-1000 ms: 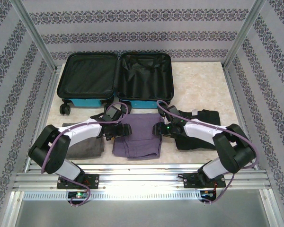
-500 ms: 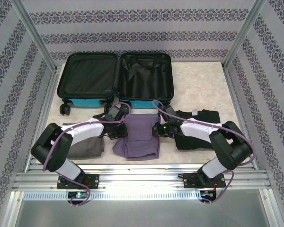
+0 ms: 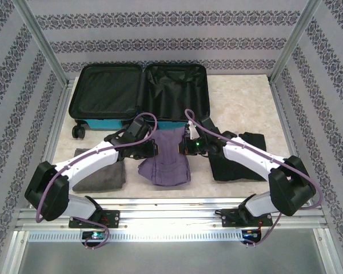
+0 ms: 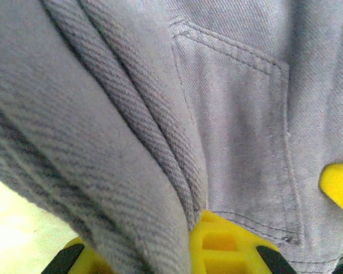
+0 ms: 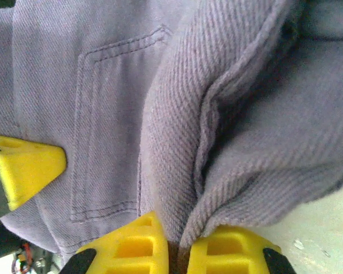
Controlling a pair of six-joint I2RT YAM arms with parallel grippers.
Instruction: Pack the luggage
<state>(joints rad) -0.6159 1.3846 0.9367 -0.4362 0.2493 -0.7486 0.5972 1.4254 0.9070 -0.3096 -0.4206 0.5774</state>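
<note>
**Purple cloth held, case ahead**

I judge this to be the carrying step. The purple garment (image 3: 167, 158) hangs sagging between my grippers. My left gripper (image 3: 151, 149) pinches its nine o'clock edge and my right gripper (image 3: 187, 147) its three o'clock edge, yellow fingers (image 5: 138, 242) pressed tight on folded cloth. The luggage (image 3: 106, 122) lies open at twelve o'clock. Next, both ends should travel forward together over its rim.

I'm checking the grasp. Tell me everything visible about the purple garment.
The purple garment is folded, twill-like cloth with a stitched patch pocket. The left end effector pinches its left edge, the right end effector its right; it hangs bunched between them, just before the open luggage.
</note>
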